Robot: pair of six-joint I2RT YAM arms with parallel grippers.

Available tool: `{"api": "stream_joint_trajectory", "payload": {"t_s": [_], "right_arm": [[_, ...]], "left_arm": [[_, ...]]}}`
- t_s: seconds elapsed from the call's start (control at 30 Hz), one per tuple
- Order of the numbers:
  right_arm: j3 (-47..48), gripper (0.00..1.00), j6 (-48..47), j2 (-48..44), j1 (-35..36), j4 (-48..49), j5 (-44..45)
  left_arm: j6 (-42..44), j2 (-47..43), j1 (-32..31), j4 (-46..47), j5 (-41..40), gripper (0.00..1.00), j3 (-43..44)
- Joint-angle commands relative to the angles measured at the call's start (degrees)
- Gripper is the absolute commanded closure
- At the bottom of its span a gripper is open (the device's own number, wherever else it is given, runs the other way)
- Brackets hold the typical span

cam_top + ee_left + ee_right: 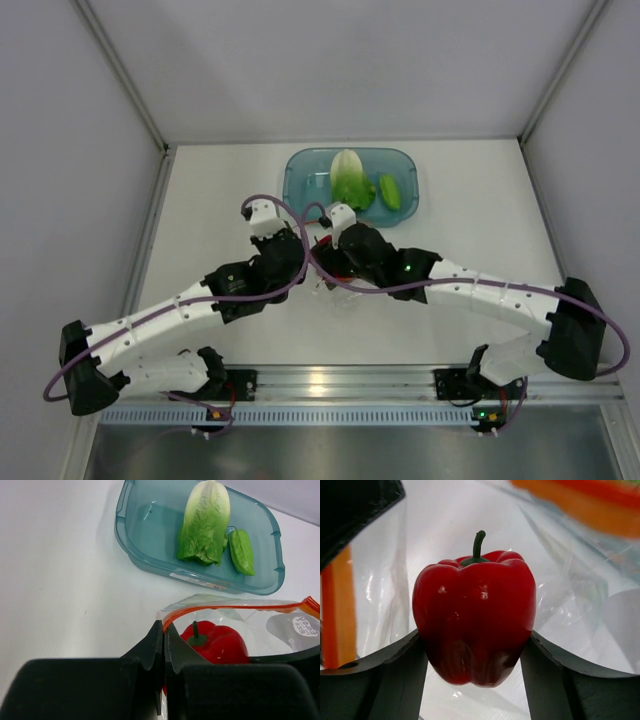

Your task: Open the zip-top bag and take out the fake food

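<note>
R gripper [475, 647] clamps pepper [475, 610] inside bag [250, 622], L gripper [164, 640] pinches bag's rim.

A white table [210, 190] fills the centre of the overhead view, closed in by plain pale-grey walls at the left [60, 200], the back [340, 60] and the right [600, 180]. Slim metal struts [120, 70] run diagonally down from the upper corners to meet the table's far edge. Along the bottom of the frame, a silver rail [340, 380] catches a bright glare near its middle, above a slotted strip [340, 412] and a dull grey surface [350, 450]. Lighting is soft and even, throwing faint shadows.
</note>
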Motion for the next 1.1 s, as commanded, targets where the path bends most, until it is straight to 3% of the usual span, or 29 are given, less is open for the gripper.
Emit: {"api": "stream_joint_trajectory", "payload": {"t_s": [0.0,0.23,0.53,0.77,1.0,1.07], "right_arm": [[-0.32,0.56,-1.80,-5.73,1.17,3.01,-3.00],[-4.80,0.60,-2.76,-14.25,1.17,9.86,-4.24],[-8.66,0.61,-3.55,-18.74,1.17,16.81,1.21],[-9.64,0.61,-4.18,-19.01,1.08,27.00,-6.78],[-13.33,0.63,-1.63,-22.00,1.08,37.20,-0.48],[-17.27,0.63,-0.13,-23.66,1.17,45.18,1.47]], "left_arm": [[2.86,-0.74,0.53,1.38,-1.91,1.00,1.97],[2.95,0.05,2.47,1.38,2.04,1.00,1.35],[2.67,-0.21,3.78,3.21,10.10,1.00,0.13],[5.85,-0.21,6.59,7.62,21.54,1.00,-0.84],[4.09,-0.56,8.09,7.80,21.57,1.00,-2.34],[2.95,-0.91,8.53,7.89,20.94,1.00,-3.21]]}}
